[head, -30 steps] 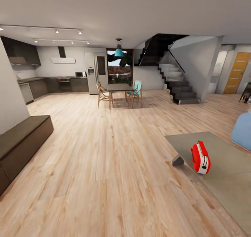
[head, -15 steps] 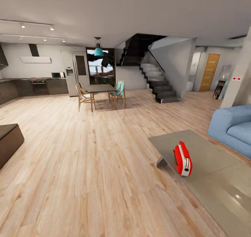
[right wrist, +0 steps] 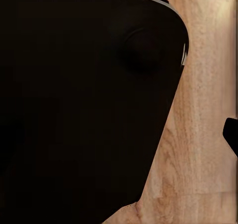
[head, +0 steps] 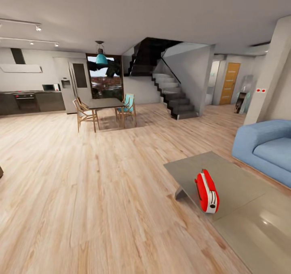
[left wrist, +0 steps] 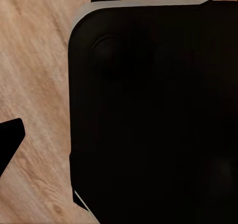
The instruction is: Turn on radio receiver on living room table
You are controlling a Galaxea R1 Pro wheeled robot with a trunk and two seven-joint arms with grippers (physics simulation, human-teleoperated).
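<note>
Red radio receiver (head: 206,191) stands on the table (head: 238,185) in head view; end effector states unclear.

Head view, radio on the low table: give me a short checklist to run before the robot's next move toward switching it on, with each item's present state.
1. Radio receiver in sight: ok, red box standing upright.
2. Radio resting on the table: ok, near the edge that faces the open floor.
3. Floor between robot and table free of obstacles: ok as far as the head view shows.
4. Blue sofa apart from the table: ok, a strip of floor shows between them.
5. Radio's dial facing the robot: cannot tell; the box is seen nearly edge-on.
6. Pincers open and ready: cannot tell; both wrist views show a dark body over the floor.
</note>
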